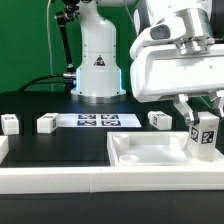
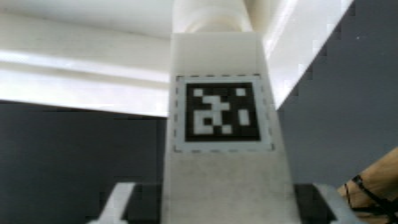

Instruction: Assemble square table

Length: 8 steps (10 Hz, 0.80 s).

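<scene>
The white square tabletop (image 1: 150, 152) lies at the front with its raised rim up. My gripper (image 1: 203, 112) is shut on a white tagged leg (image 1: 205, 134) and holds it upright over the tabletop's corner at the exterior view's right. In the wrist view the leg (image 2: 222, 120) fills the middle, tag facing the camera, between my fingers (image 2: 128, 202). Three more tagged legs lie on the black table: one at the far left (image 1: 9, 124), one left of centre (image 1: 46, 124), one right of centre (image 1: 159, 120).
The marker board (image 1: 97, 121) lies flat behind the tabletop. The arm's white base (image 1: 97, 62) stands at the back. A long white rail (image 1: 100, 184) runs along the front edge. A green backdrop is behind.
</scene>
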Tool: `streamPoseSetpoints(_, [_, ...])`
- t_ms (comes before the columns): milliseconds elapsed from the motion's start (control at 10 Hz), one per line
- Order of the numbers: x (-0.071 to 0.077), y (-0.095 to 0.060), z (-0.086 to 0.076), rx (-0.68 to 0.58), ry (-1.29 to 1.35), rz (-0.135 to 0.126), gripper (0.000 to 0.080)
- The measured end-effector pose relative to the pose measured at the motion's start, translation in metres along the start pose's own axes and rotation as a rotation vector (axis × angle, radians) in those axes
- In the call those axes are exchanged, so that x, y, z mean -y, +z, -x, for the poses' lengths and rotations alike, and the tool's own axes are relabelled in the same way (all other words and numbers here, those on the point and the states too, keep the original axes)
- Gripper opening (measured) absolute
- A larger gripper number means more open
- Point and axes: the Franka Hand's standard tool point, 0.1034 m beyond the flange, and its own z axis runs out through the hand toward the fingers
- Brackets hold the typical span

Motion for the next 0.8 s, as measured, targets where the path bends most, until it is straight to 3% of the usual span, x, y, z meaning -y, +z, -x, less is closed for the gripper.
streamPoseSetpoints(300, [-0.0007,0.0005,-0.0011,-0.018,0.001,0.005,0.0290])
streamPoseSetpoints(500, [-0.0008,0.0005,-0.0011,-0.018,0.001,0.005,0.0571])
streamPoseSetpoints(600, [-0.0008,0.0006,-0.0010,-0.018,0.001,0.005,0.0571])
streamPoseSetpoints(700, [-0.0008,0.0006,-0.0010,-0.018,0.001,0.005,0.0636])
streamPoseSetpoints(800, [-0.0008,0.0006,-0.0010,-0.018,0.001,0.005,0.0645])
